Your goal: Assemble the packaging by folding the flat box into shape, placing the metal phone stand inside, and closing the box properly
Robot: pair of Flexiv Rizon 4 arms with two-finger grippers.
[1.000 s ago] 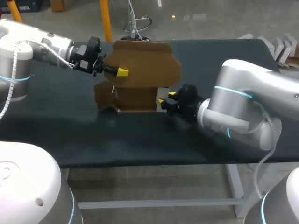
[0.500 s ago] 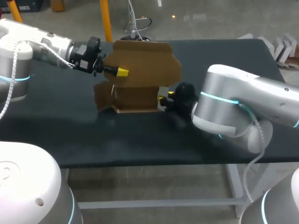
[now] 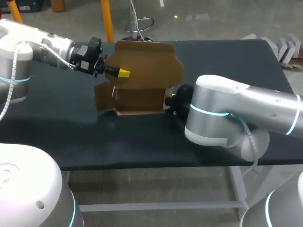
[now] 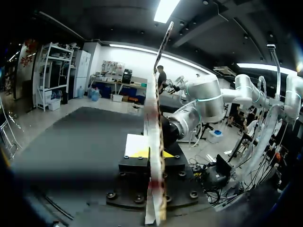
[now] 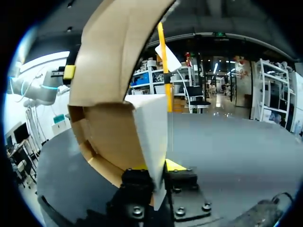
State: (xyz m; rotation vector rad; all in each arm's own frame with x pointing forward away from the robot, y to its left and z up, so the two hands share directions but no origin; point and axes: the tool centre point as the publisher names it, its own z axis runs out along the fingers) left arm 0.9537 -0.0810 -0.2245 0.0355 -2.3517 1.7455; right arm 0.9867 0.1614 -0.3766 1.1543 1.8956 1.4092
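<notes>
Box (image 3: 142, 78): brown card, half raised and standing on the dark surface (image 3: 57, 123). A tall panel rises at its back and a lower wall faces front.
Left pincer (image 3: 120, 73): closed on the box's upper left edge. In my left wrist view the card runs edge-on between both yellow tips, pinched from two sides.
Right pincer (image 3: 167, 100): at the box's lower right corner, clamped on a pale flap (image 5: 152, 130) that stands between its fingers in my right wrist view.
Inside the box: the hollow behind that flap shows only bare brown card. I see nothing lying in it.
Stand: not in sight anywhere around the box, so I judge it has not yet been loaded.
Handling: I judge the card light and thin. It should be stiff along its creases but ready to bow across a panel, and the tall panel already curves above the flap.
Hold: best taken at edges and close to fold lines, with a modest squeeze. A hard pinch mid-panel would likely crease or buckle it.
Risk: with the box held at two opposite corners, uneven pulling could twist or tear a flap.
</notes>
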